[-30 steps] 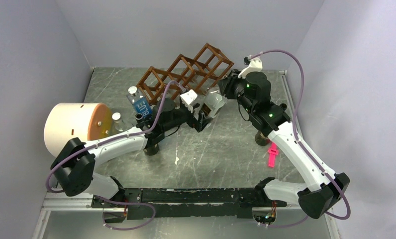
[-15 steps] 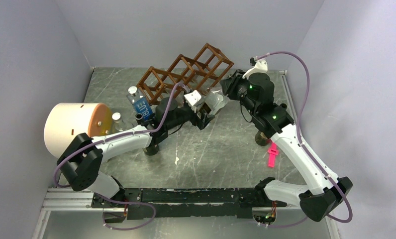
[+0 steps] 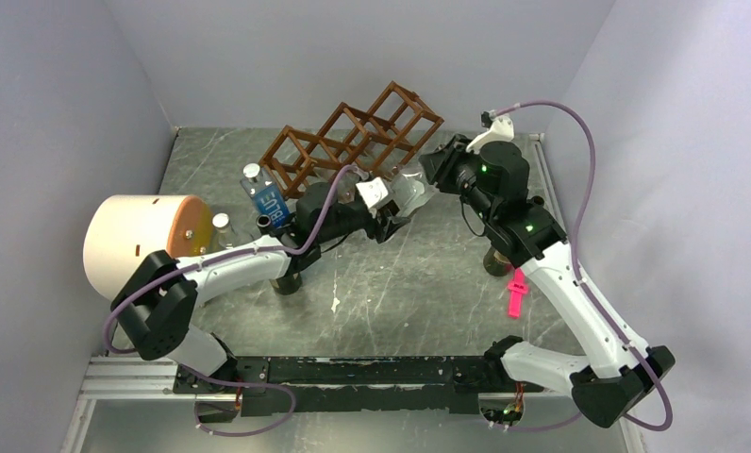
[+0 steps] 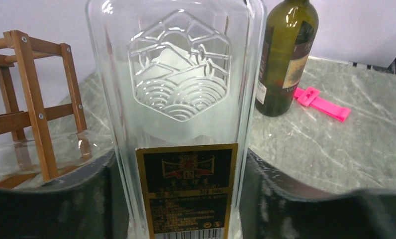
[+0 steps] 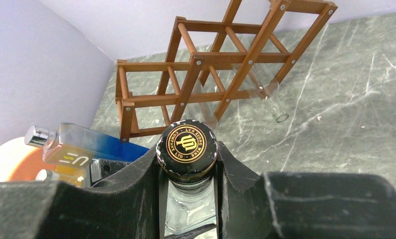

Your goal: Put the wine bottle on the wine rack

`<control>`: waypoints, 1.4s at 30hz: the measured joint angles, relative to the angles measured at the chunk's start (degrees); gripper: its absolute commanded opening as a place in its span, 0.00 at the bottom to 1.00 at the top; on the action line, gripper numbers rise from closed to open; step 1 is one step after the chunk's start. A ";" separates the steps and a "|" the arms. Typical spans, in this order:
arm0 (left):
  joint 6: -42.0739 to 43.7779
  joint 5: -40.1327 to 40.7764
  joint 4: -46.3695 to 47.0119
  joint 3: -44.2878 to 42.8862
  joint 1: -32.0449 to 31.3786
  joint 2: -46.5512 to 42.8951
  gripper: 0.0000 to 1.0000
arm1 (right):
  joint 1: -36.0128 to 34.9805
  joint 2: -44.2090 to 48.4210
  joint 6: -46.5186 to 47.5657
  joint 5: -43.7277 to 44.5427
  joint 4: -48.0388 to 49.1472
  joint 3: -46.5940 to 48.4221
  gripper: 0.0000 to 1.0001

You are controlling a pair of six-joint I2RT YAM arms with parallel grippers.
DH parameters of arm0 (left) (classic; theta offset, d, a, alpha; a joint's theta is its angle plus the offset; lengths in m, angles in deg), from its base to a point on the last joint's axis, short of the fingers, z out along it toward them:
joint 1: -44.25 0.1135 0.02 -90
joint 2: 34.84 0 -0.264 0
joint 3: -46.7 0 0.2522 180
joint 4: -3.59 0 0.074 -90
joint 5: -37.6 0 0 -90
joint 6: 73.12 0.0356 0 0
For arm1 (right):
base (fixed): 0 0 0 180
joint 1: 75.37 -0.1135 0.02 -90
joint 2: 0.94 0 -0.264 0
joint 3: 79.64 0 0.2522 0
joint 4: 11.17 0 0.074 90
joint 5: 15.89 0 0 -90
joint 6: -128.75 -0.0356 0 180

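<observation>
I am looking over the grey, marble-veined desk [image 3: 428, 283], where the reddish-brown wooden wine rack [image 3: 353, 142], an open lattice of square cells, is sitting. Just in front of the rack's right end, the wine bottle [image 3: 408, 192], clear flat-sided glass embossed with a hexagonal mountain crest, is hanging between both arms, slightly farther to the right than a second ago. The left jaws, wide apart then, are now pressing against its sides. The right jaws are clamping its round black-and-gold cap [image 5: 187, 144].
</observation>
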 measured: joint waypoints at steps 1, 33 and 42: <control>0.44 0.00 -0.07 -0.17 -0.07 0.04 0.26 | 0.07 0.28 -0.09 0.15 -0.07 -0.02 0.09; 57.59 -13.97 -4.92 -1.68 3.37 -1.29 0.07 | 0.04 -2.49 22.40 -14.03 -24.87 18.32 0.87; 64.00 -15.45 -5.07 -1.68 3.34 -1.92 0.07 | 0.04 -3.74 23.17 -17.75 -25.29 14.80 0.88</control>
